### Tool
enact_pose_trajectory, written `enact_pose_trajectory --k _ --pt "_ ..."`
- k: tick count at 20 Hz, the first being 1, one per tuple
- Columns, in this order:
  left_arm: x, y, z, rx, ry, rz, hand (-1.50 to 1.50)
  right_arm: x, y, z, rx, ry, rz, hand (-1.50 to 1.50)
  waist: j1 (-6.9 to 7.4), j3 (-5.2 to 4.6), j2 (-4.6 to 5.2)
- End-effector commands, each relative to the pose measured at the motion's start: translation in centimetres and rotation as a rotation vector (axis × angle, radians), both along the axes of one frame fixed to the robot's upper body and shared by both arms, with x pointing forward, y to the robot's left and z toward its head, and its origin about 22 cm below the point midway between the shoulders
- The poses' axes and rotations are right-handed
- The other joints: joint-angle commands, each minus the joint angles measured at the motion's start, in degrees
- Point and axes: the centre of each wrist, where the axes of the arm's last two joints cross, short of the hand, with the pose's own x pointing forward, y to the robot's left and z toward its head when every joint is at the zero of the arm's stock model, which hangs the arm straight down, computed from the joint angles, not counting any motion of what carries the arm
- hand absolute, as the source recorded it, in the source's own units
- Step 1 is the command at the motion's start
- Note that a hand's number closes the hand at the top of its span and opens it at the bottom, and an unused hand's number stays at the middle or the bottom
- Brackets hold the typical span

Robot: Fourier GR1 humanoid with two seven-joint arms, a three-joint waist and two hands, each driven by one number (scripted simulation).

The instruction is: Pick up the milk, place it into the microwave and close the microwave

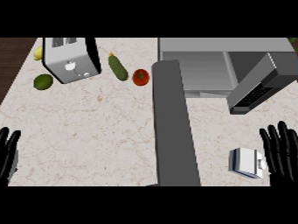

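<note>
Kitchen — marble counter [99, 131], toaster [71, 59], open microwave [228, 65], tomato [141, 77], cucumber [117, 67]

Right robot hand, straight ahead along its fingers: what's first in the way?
Probably the microwave control panel end, directly ahead of the right robot hand. The milk carton sits beside it, off that line. Depth is unclear.

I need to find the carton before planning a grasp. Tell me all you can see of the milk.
The milk is a small white and grey carton on the marble counter, seen from above, near the view's lower right. It sits just left of the open right hand, right of the microwave's open door. Whether the hand touches it is unclear.
</note>
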Motion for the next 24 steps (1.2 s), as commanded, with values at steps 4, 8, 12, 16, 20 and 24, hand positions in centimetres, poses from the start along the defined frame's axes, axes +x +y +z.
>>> enact_pose_trajectory --k 4,8,12,16,20,24 --pt "0.2 0.1 -1.6 0.005 -0.004 -0.008 -1.5 0.5 -4.8 -4.6 -0.013 0.031 -0.103 -1.5 -0.15 0.02 0.07" --pt "-1.5 0.8 -1.4 -0.007 0.019 -0.024 -1.5 -0.3 -3.3 -7.5 -0.01 0.085 -0.115 -1.5 0.04 0.0 0.01" --pt "-0.4 1.9 -0.4 0.005 -0.012 -0.004 -1.5 -0.1 -5.6 -8.3 -0.034 0.094 -0.149 -1.5 -0.09 0.0 0.04" --pt "-0.5 0.4 -1.0 0.011 0.004 -0.01 -1.5 0.2 -7.6 -11.0 -0.035 0.104 -0.142 -1.5 -0.02 0.0 0.05" --pt "-1.6 1.4 0.8 0.004 -0.019 -0.021 -1.5 -0.2 -9.5 -12.4 -0.016 0.109 -0.15 -1.5 0.03 0.01 0.05" --pt "-2.4 3.8 -0.9 -0.022 -0.019 -0.003 -1.5 0.0 -10.8 -13.7 -0.052 0.114 -0.128 -1.5 0.23 -0.01 0.03"
